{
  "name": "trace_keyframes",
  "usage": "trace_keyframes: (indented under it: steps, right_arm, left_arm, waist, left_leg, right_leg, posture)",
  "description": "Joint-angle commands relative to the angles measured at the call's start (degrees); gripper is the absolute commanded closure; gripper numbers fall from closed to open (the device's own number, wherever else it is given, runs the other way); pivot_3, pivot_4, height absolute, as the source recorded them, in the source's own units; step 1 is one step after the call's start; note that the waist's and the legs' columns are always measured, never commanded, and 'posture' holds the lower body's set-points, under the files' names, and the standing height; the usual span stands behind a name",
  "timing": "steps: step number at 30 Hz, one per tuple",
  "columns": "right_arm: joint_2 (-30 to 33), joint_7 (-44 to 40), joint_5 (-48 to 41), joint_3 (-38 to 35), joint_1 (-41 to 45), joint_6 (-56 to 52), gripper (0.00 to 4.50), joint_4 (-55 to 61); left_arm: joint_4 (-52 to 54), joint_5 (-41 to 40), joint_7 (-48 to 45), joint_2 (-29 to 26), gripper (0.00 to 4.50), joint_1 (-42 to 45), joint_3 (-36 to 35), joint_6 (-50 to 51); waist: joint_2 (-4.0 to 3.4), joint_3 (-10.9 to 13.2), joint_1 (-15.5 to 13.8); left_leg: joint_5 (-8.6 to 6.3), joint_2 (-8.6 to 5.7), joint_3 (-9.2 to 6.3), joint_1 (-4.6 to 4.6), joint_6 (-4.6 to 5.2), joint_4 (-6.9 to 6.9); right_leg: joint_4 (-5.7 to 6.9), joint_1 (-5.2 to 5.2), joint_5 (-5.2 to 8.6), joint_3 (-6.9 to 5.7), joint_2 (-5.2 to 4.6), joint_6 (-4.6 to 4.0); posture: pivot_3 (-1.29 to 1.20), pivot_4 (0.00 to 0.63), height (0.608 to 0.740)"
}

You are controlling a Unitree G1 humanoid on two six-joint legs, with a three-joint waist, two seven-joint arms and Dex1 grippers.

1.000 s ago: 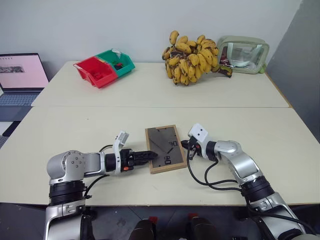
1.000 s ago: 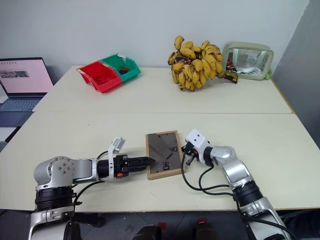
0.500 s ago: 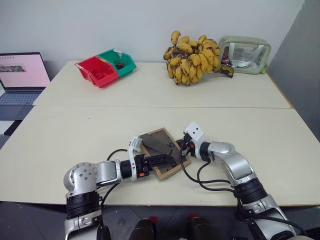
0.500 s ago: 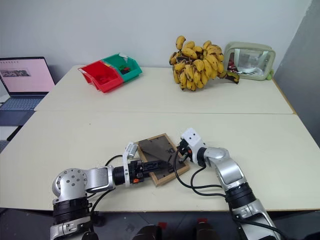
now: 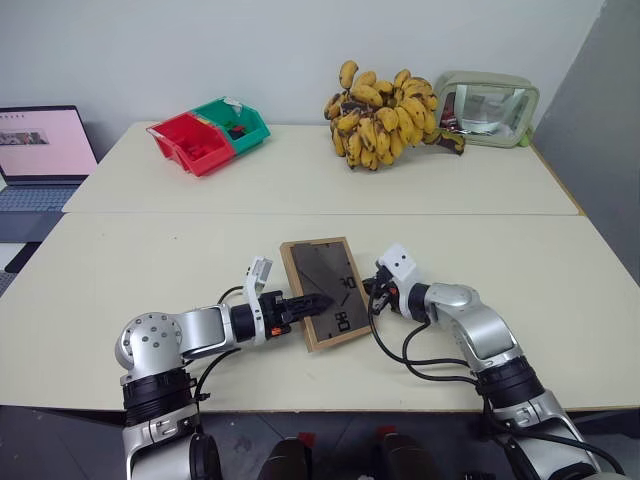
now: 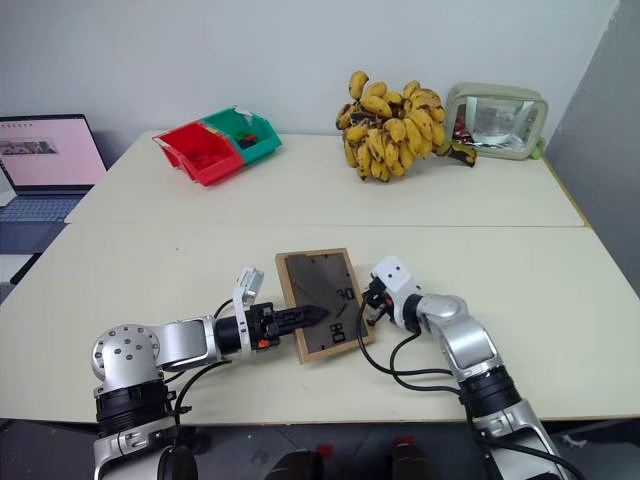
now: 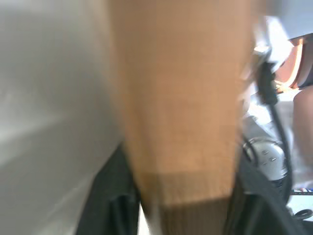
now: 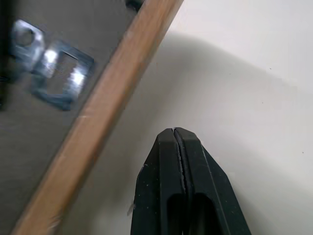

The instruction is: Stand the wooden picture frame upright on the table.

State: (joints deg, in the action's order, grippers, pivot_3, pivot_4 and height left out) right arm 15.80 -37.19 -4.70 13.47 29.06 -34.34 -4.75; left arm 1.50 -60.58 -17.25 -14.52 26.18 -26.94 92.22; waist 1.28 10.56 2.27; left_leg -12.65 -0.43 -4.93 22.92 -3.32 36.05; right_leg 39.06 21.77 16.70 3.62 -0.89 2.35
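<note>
Left gripper (image 5: 312,301) reaches in from the robot's left with its two black fingers clamped on the near left edge of the wooden picture frame (image 5: 322,290), one finger lying over the dark grey back panel; the left wrist view shows the light-wood rail between the two dark fingers. Right gripper (image 5: 374,292) sits just beside the frame's right edge, its fingers (image 8: 182,181) pressed together with nothing between them, and the right wrist view shows a strip of bare tabletop between the fingertips and the wooden rail.

By size, the table (image 5: 150,260) comes first: a pale cream top in two sections with a thin seam running across, the frame lying on the nearer section close to the front edge. The frame is back-side up, its dark panel and metal fittings showing; it looks tipped up a little on the robot's left, though how far off the surface is hard to tell.

On the far section, a big bunch of bananas (image 5: 385,117) lies near the back wall, with a pale green-rimmed clear pouch (image 5: 488,108) just to its right. A red bin (image 5: 190,143) and a green bin (image 5: 236,124) sit side by side, touching, toward the far left. An open laptop (image 5: 42,155) stands off the table's left end.
</note>
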Motion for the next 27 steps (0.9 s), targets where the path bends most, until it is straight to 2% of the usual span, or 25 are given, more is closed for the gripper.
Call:
trace_keyframes:
  steps: [1,6,9,12,15,16,18,19,20,22,24,27]
  right_arm:
    - [0.1,0.0,-1.5,-2.0,0.6,0.5,4.50,0.8]
    - [5.4,-4.8,-3.5,-4.9,2.6,0.8,4.50,0.6]
    - [9.4,-9.3,-7.5,-8.0,5.6,-1.7,4.08,0.6]
    - [12.2,-16.3,-16.0,-12.3,13.0,-8.1,3.34,3.0]
    - [13.3,-21.1,-23.1,-14.1,18.2,-14.2,2.69,4.4]
    - [13.5,-23.1,-26.2,-14.6,20.8,-17.2,2.35,4.6]
    - [13.8,-27.0,-30.7,-14.4,24.9,-21.2,2.03,4.5]
    - [13.7,-28.0,-31.4,-13.8,26.3,-21.4,1.97,4.2]
    - [12.9,-28.0,-31.0,-13.0,27.8,-20.6,1.61,3.1]
    - [10.7,-27.5,-30.4,-11.8,30.3,-19.0,1.24,0.9]
    - [8.7,-26.9,-29.0,-10.1,31.8,-16.6,0.67,-0.7]
    - [5.7,-24.9,-23.7,-6.4,32.7,-9.6,0.07,-4.4]
  left_arm:
    - [-2.8,2.9,1.1,-1.6,3.19,2.7,-0.5,-3.0]
    - [-5.0,2.0,-4.0,-7.1,3.19,8.2,1.3,-3.0]
    - [-7.3,1.3,-8.9,-11.3,3.19,12.0,2.7,-3.5]
    - [-6.7,2.3,-17.7,-16.9,3.19,14.5,7.4,-7.5]
    - [-7.6,3.9,-23.9,-20.5,3.19,15.1,11.3,-11.1]
    - [-7.6,4.4,-26.1,-21.8,3.19,15.5,12.7,-12.2]
    - [-7.8,5.7,-29.7,-23.7,3.19,16.4,15.3,-14.4]
    - [-7.9,6.4,-31.1,-24.4,3.19,16.9,16.5,-15.5]
    - [-8.0,7.5,-32.6,-25.0,3.19,17.2,17.9,-16.9]
    - [-8.0,9.1,-34.9,-25.9,3.19,17.9,20.0,-19.1]
    - [-8.0,10.4,-36.5,-26.4,3.19,18.7,21.3,-20.7]
    - [-9.3,11.1,-38.0,-26.5,3.19,20.3,21.6,-21.7]
  waist:
    - [0.00,0.0,0.0]
    - [0.01,0.0,0.1]
    - [0.02,0.0,0.1]
    - [0.06,0.1,0.4]
    - [0.05,0.1,0.8]
    - [0.05,0.1,0.9]
    - [0.04,0.1,1.1]
    - [0.04,0.1,1.1]
    - [0.04,0.1,1.0]
    - [0.04,0.1,1.0]
    - [0.04,0.1,1.0]
    - [0.04,0.1,1.0]
  left_leg:
    - [0.00,0.00,-0.01,0.00,0.00,0.00]
    - [0.01,-0.01,-0.01,0.01,-0.01,0.01]
    - [0.00,-0.02,-0.01,0.06,-0.01,-0.01]
    - [0.01,0.00,0.03,0.15,-0.01,-0.05]
    - [0.01,0.03,0.08,0.19,-0.02,-0.10]
    - [0.01,0.06,0.07,0.17,-0.02,-0.11]
    - [0.00,0.10,0.10,0.19,-0.01,-0.15]
    - [0.00,0.10,0.12,0.24,-0.01,-0.17]
    - [0.00,0.11,0.10,0.26,-0.01,-0.16]
    - [0.00,0.11,0.06,0.36,-0.01,-0.14]
    - [0.00,0.09,0.07,0.38,0.00,-0.12]
    - [0.00,0.07,0.07,0.45,0.00,-0.09]
  right_leg:
    - [0.00,0.00,0.00,-0.01,0.00,0.00]
    - [0.00,0.01,-0.01,0.00,0.16,0.01]
    - [-0.01,0.05,-0.01,-0.01,0.17,0.01]
    - [-0.04,0.20,-0.01,0.00,0.18,0.01]
    - [-0.01,0.29,-0.01,0.04,0.18,0.00]
    - [-0.03,0.27,0.01,0.03,0.17,-0.02]
    - [-0.04,0.33,0.03,0.06,0.17,-0.06]
    - [-0.03,0.42,0.03,0.09,0.17,-0.06]
    - [-0.02,0.43,0.03,0.07,0.16,-0.07]
    - [-0.04,0.49,0.03,0.03,0.15,-0.07]
    - [-0.05,0.49,0.03,0.03,0.13,-0.06]
    - [-0.04,0.54,0.03,0.02,0.13,-0.06]
  posture:
    - [0.00,0.150,0.740]
    - [0.00,0.150,0.740]
    - [0.00,0.150,0.740]
    - [0.00,0.150,0.740]
    - [0.00,0.150,0.740]
    - [0.00,0.150,0.740]
    - [0.00,0.150,0.740]
    - [0.00,0.150,0.740]
    - [0.00,0.150,0.740]
    - [0.00,0.150,0.740]
    - [0.00,0.150,0.740]
    - [0.00,0.150,0.740]
